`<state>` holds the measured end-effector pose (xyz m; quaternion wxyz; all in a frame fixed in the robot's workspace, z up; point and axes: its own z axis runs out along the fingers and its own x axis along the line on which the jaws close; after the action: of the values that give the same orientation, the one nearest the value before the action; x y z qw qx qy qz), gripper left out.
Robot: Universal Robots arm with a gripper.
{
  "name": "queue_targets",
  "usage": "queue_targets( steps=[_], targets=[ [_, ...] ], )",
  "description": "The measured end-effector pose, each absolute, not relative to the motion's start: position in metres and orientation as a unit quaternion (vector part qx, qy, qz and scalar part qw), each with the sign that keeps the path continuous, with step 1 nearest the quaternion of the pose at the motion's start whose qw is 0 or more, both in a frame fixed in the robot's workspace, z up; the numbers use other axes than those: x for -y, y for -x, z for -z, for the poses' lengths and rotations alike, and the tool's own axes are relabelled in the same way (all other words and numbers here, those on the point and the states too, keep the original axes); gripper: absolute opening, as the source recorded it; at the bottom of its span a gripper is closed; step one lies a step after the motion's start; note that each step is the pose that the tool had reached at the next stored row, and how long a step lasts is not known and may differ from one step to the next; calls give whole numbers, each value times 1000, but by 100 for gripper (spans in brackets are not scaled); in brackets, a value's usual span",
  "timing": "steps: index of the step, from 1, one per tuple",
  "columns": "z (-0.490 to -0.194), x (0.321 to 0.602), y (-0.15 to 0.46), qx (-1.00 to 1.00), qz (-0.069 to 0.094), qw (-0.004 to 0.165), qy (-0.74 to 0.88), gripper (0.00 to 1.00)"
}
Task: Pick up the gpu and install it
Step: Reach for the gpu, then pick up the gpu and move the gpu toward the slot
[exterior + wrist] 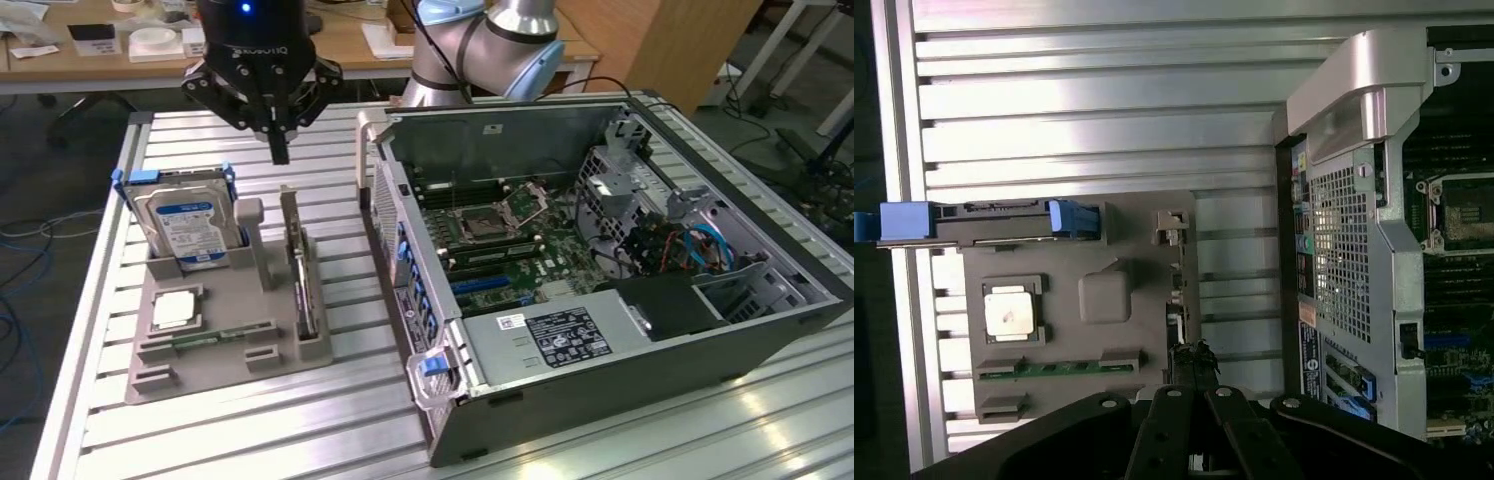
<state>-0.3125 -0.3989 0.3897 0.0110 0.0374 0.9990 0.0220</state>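
The gripper point(279, 152), fingers together and holding nothing, hangs above the gpu point(302, 270), which stands edge-on in the gray holder point(251, 300) beside the open computer case point(641, 385) on the surface point(267, 430).

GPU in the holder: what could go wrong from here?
The gripper is shut above the gpu; descending like that would likely strike its top edge.
The card stands thin and edge-on, so an offset grasp may tilt it.
The hard drive stands close beside it; an opened gripper might clip it.

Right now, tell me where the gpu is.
In the exterior view the gpu stands on edge in the grey holder, between the hard drive and the computer case.
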Motion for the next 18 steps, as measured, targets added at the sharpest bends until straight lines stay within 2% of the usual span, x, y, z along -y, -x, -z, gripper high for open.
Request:
queue_targets(
  steps=[18],
  targets=[
    [-389, 399, 319, -999, -22, 11, -37, 11]
  ],
)
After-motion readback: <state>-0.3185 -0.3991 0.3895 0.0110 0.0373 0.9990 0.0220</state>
